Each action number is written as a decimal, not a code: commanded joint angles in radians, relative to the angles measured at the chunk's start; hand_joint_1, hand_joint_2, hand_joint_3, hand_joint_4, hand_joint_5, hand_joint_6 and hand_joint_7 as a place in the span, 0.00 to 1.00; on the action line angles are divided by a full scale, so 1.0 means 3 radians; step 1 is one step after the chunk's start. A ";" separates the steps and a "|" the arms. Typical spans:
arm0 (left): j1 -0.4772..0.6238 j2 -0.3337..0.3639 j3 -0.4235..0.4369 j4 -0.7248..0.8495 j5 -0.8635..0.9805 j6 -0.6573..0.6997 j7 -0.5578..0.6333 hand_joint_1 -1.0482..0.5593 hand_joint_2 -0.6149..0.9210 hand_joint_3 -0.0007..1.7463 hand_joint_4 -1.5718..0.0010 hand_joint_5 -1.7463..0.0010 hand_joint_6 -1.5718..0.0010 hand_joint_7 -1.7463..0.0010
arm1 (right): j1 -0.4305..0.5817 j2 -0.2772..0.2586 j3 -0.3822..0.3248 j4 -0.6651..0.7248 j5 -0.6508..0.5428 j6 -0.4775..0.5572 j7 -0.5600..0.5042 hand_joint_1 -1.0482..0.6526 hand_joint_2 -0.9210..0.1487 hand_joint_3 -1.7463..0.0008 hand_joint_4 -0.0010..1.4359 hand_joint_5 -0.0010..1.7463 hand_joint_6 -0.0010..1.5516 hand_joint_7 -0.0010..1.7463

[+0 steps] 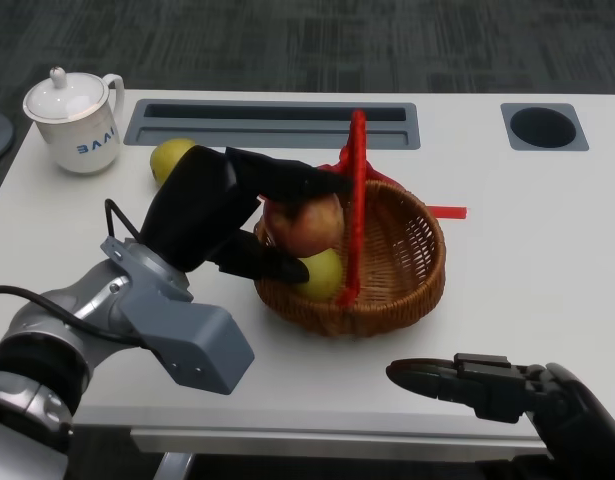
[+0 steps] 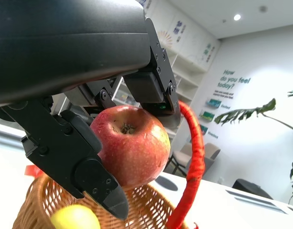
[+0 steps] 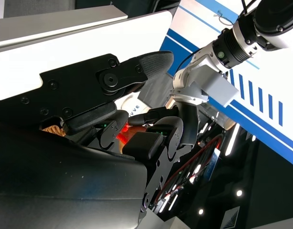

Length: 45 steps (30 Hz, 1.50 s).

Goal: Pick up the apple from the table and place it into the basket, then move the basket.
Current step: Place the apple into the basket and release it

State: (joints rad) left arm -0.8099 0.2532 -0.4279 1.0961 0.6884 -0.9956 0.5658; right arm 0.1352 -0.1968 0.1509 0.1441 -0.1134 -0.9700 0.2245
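Two black hands show above a white desk (image 1: 547,250), and the basket (image 1: 397,285) near its middle serves as the landmark. Far to the left of the basket, at the desk's back corner, stands a white lidded mug (image 1: 75,122) with blue lettering. Between mug and basket a yellow fruit (image 1: 173,157) lies on the desk, partly hidden behind the left hand. The left hand (image 1: 227,215) reaches in from the basket's left side, and its fingers (image 2: 96,179) are closed around the red apple (image 1: 305,224), which hangs over the basket's left half, above the wicker rim and not resting on anything. Under the apple, inside the basket, sits a yellow-green fruit (image 1: 323,274). The basket's red handle (image 1: 354,200) stands upright just right of the apple. Behind the basket a grey recessed tray (image 1: 277,124) is set into the desk, and to the back right is a round dark opening (image 1: 543,126). The right hand (image 1: 507,390) lies in front of the basket to its right, at the desk's near edge, fingers stretched out and holding nothing.
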 commanded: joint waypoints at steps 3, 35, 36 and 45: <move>-0.0136 -0.0083 0.0006 0.0238 -0.0046 0.0010 -0.0063 0.63 0.86 0.01 0.13 0.97 0.23 1.00 | 0.0011 -0.0001 -0.0022 -0.0049 -0.0003 0.0008 -0.0051 0.30 0.00 0.96 0.54 0.00 0.46 0.00; -0.0295 0.0259 -0.0181 0.0131 0.0029 0.0214 -0.0750 0.08 0.89 0.00 0.96 0.99 0.93 0.99 | -0.0039 -0.0041 -0.0141 -0.0075 0.0016 -0.0135 -0.0096 0.30 0.00 0.97 0.55 0.00 0.46 0.00; -0.0281 0.0282 -0.0171 0.0098 0.0014 0.0200 -0.0766 0.09 0.89 0.00 0.96 0.99 0.92 0.99 | -0.0048 -0.0050 -0.0162 -0.0078 0.0010 -0.0151 -0.0103 0.31 0.00 0.97 0.55 0.00 0.46 0.00; 0.0023 0.0462 0.0003 -0.0220 -0.0310 -0.0112 -0.1038 0.12 0.92 0.01 0.90 0.98 0.89 0.99 | -0.0172 -0.0297 -0.0414 -0.0334 -0.0016 -0.0130 -0.0081 0.31 0.00 0.96 0.52 0.00 0.44 0.00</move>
State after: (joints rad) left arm -0.8301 0.3707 -0.4433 1.0418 0.6257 -1.0031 0.2819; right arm 0.0931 -0.2640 0.0467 0.0687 -0.1264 -1.0111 0.2031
